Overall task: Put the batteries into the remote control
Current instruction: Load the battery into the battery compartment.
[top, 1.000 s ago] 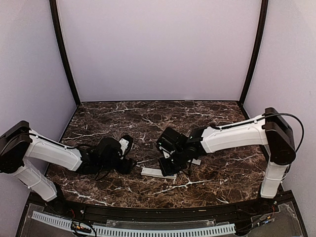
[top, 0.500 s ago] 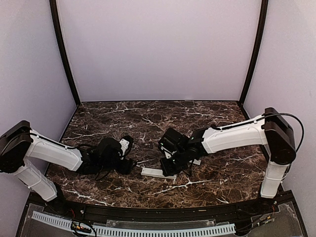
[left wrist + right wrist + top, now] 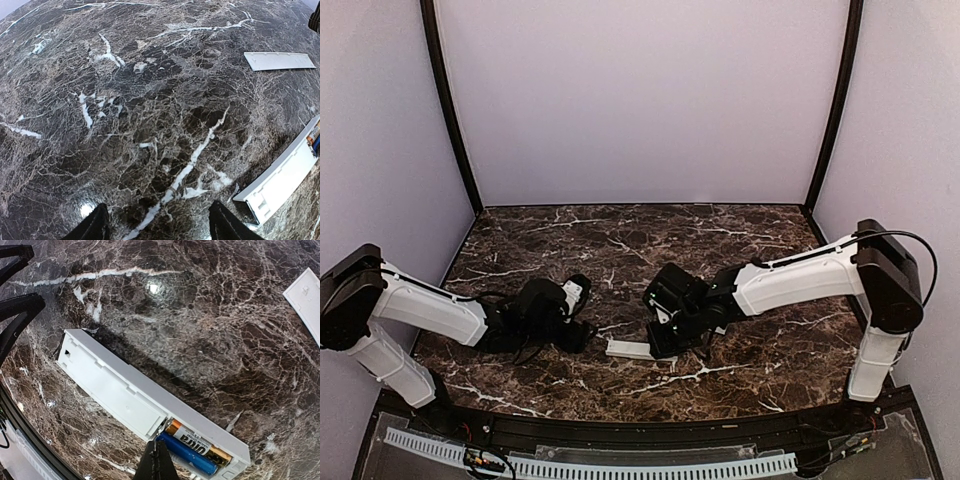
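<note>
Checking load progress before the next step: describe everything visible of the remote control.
The remote control is a slim white plastic-looking bar lying flat on the marble table, back face up. A small dark mark sits near one end; at the other the battery bay is open, holding a blue cell and a gold-and-black cell side by side. Its cover lies apart on the table. The shut right gripper has its tip at the bay's edge by the blue cell; contact is unclear.

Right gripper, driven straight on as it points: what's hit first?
Probably the blue battery in the open bay of the remote control, just ahead of the right gripper; depth unclear.
</note>
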Motion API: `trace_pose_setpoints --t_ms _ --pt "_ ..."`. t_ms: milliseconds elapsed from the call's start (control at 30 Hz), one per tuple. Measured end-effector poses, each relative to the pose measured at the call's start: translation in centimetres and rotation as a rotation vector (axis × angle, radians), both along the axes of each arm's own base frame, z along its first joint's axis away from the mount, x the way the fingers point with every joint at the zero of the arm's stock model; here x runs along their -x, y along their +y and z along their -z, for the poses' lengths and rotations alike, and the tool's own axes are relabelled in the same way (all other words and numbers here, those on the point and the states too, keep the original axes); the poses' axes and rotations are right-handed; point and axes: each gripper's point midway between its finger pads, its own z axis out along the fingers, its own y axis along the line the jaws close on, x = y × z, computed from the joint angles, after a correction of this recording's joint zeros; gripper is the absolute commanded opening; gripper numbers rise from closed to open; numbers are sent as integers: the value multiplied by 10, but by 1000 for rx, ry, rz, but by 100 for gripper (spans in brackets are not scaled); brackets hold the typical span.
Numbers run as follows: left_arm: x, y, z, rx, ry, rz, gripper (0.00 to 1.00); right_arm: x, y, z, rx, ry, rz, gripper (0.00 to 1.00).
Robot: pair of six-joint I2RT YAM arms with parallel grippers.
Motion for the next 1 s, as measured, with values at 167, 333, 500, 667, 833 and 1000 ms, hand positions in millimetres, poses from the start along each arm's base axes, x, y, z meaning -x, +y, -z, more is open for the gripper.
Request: trace_pose_setpoints --t_ms 167,333,500,667,833,1000 --pt "0 0 0 0 0 0 68 0 -3 -3 16 4 -7 0" --pt "-1 -1 -1 2 -2 1 68 -2 -7 -17 32 -5 -20 0" --pt "-1 -2 -3 6 -5 2 68 -9 -8 -43 2 -49 -12 0" --pt "-1 -3 -3 6 -5 5 68 -11 -16 -39 28 -42 0 0" --pt "-1 -3 -3 6 -5 5 68 -11 -20 -28 54 -32 4 0" --pt "-1 -3 -3 5 -6 6 68 -4 -29 -1 110 15 0 0"
